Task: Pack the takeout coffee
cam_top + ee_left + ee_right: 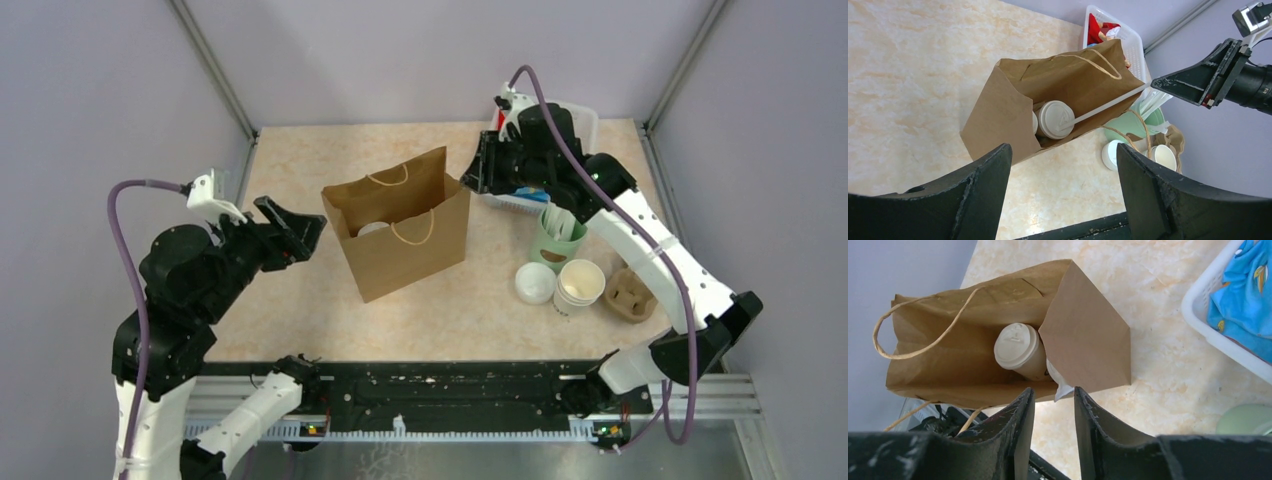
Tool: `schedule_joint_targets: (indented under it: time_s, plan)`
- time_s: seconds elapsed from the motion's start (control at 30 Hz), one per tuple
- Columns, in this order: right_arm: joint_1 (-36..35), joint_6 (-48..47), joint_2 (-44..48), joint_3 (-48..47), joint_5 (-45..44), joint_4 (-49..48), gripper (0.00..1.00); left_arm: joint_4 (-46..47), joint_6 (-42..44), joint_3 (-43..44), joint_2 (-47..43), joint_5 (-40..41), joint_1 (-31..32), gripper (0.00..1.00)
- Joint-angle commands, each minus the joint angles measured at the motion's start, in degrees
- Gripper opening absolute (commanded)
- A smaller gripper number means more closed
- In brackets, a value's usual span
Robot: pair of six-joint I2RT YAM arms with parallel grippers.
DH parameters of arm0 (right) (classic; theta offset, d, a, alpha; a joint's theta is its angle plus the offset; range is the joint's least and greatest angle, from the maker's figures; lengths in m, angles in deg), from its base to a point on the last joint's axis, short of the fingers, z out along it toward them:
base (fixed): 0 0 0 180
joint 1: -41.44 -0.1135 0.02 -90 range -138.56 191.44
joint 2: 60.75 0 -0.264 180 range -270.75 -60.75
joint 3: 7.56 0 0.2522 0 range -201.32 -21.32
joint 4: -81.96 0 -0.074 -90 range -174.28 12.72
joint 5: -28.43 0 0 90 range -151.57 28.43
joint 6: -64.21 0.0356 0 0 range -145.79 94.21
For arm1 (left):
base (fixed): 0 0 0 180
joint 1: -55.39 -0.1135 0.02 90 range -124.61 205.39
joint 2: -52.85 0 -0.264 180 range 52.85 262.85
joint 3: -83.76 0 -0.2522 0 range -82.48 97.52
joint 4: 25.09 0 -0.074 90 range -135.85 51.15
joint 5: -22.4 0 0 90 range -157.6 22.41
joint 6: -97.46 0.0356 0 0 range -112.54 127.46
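Note:
The takeout coffee stands upright inside the open brown paper bag (405,240); only its white lid (373,228) and a bit of its wall show. It also shows in the left wrist view (1055,119) and in the right wrist view (1016,346). Its lettering is hidden. Another white-lidded cup is beside it in the bag. My left gripper (297,232) is open and empty, left of the bag; its jaws stand wide apart (1063,150). My right gripper (474,168) hovers at the bag's back right, slightly open, with a white wrapped straw reaching from its jaws into the bag.
A white basket (515,203) with blue and red packets stands at the back right. Right of the bag are a green holder with straws (555,240), a loose white lid (535,283), a stack of lidless white cups (580,283) and a cardboard cup tray (630,295).

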Motion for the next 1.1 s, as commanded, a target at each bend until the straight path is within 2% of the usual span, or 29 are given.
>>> schedule_joint_targets:
  time_s: [0.0,0.13,0.23,0.37,0.5,0.73,0.77,0.87,0.9,0.97,1.07]
  plan:
    - [0.4,-0.8,-0.5,-3.1,0.1,-4.2,0.32,0.1,-0.4,1.7,-0.8,1.1,0.0,0.82]
    - [0.4,-1.7,-1.8,-3.7,-0.8,-4.3,0.2,-0.4,0.1,1.9,-0.8,1.5,0.0,0.82]
    - [0.2,-3.0,-3.5,-6.9,-1.3,-1.8,0.0,-0.3,0.6,2.2,-0.4,1.5,0.0,0.82]
    - [-2.3,-6.5,-5.1,-15.4,-5.8,4.3,0.0,-0.1,1.2,2.5,0.3,1.4,0.0,0.82]
    - [-8.5,-11.2,-7.1,-22.9,-14.3,11.2,0.0,0.6,1.4,2.0,0.5,1.2,0.0,0.83]
    - [-18.5,-18.8,-11.8,-25.3,-31.6,16.6,0.0,0.8,1.4,2.0,0.7,1.1,0.0,0.83]
    - [-19.0,-19.0,-12.4,-25.5,-31.8,16.6,0.02,0.8,1.5,2.2,0.7,1.2,0.0,0.83]
    - [-19.2,-18.1,-14.3,-27.0,-30.6,18.1,0.46,0.7,1.8,2.5,1.1,1.1,0.0,0.83]
    - [-19.2,-17.4,-14.7,-28.7,-30.6,19.3,0.54,0.6,1.9,2.7,1.3,1.0,0.0,0.83]
    - [-19.1,-16.6,-14.6,-32.5,-30.9,22.1,0.64,0.6,2.0,2.9,1.5,1.0,-0.1,0.83]
    - [-17.8,-13.8,-11.8,-34.0,-30.1,27.2,0.67,1.0,1.9,2.3,1.6,0.9,0.0,0.83]
